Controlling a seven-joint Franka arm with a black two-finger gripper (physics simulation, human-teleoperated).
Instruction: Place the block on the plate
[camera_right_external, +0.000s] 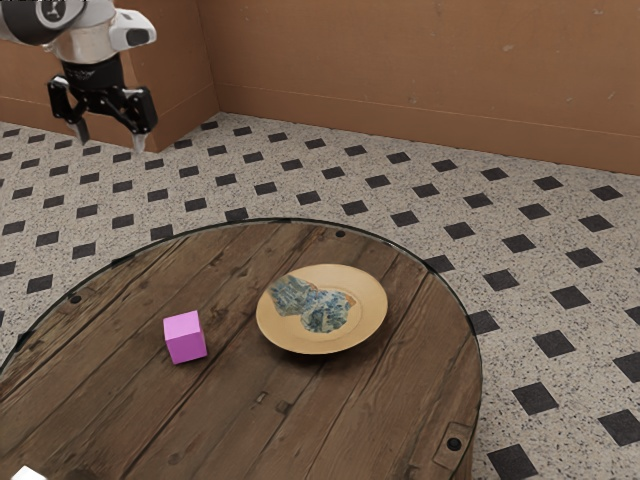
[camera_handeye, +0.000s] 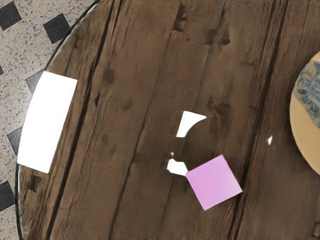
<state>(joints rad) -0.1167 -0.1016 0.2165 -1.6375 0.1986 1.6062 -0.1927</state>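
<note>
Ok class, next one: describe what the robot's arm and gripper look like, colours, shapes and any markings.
The arm has rounded, pale grey-white housings, with a dark round cap bearing a light circular marking. Below a black collar, the gripper is black and angular, with two jointed fingers ending in narrow, light grey tips.

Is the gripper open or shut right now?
Open: in the exterior view, the gripper has its two fingers spread well apart, with nothing between them.
</note>
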